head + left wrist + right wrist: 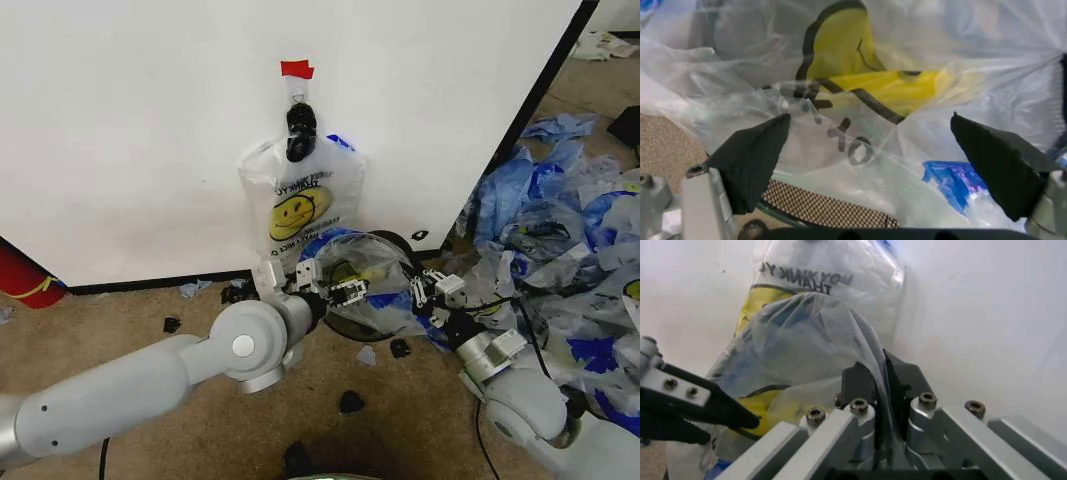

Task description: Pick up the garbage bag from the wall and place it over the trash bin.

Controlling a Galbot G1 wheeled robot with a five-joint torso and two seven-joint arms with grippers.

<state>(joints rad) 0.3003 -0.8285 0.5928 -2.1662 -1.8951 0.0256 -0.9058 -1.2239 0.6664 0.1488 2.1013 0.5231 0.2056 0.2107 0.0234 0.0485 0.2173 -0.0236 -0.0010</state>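
Plastic is stretched between the two grippers, low down in front of the white wall. It is the garbage bag — thin and see-through, with a yellow smiley face and blue edges. It is held over the trash bin, a round black bin standing on the brown carpet just by the wall. The bag's mouth is pulled wide from left to right, so its long side runs across, from one gripper to the other. The bag bulges up like a little dome above the bin.

The left gripper is seen at the bag's left edge. In the left wrist view its two black fingers are spread wide apart, with the bag's plastic and black letters lying between them and a bit of black mesh below. Nothing is seen pinched by them.

The right gripper is at the bag's right edge. In the right wrist view its fingers are squeezed close together, and a fold of the bag is caught tight between them.

A second smiley bag is hung on the wall from a black clip under a piece of red tape. It hangs straight down and its letters are seen backwards. A heap of blue-and-clear bags is piled on the floor at the right.
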